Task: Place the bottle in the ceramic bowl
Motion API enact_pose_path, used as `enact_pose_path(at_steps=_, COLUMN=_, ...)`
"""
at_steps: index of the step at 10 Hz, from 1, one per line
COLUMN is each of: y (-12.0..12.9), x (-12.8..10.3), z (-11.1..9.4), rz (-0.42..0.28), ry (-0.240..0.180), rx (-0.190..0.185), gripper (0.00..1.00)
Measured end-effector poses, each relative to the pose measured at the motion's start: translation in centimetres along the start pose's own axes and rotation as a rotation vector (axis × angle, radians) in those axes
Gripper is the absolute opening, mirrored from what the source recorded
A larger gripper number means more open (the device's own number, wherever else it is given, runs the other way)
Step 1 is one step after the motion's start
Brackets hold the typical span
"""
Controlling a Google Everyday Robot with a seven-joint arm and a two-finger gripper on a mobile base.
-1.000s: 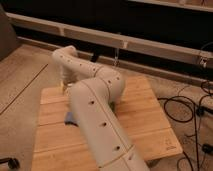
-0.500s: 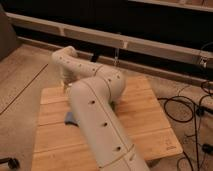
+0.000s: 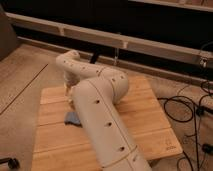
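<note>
My gripper [image 3: 68, 89] hangs at the end of the white arm [image 3: 100, 110], pointing down over the left part of the wooden table [image 3: 145, 117]. The arm bends from the bottom of the view up to an elbow, then left and down to the gripper. The bottle does not show in this view; the arm may be hiding it. The green ceramic bowl does not show either. I cannot tell whether the gripper holds anything.
A blue sponge [image 3: 73, 118] lies on the table, partly behind the arm. Black cables [image 3: 187, 107] lie on the floor to the right. A long rail [image 3: 150, 47] runs behind the table. A dark wheel [image 3: 11, 162] is at the bottom left.
</note>
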Motion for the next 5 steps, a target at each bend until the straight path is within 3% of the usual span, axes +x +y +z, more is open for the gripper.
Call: enact_pose_path(at_steps=5, y=2.8, x=0.0, z=0.0, rz=-0.067, ry=0.027, rx=0.007, gripper=0.65)
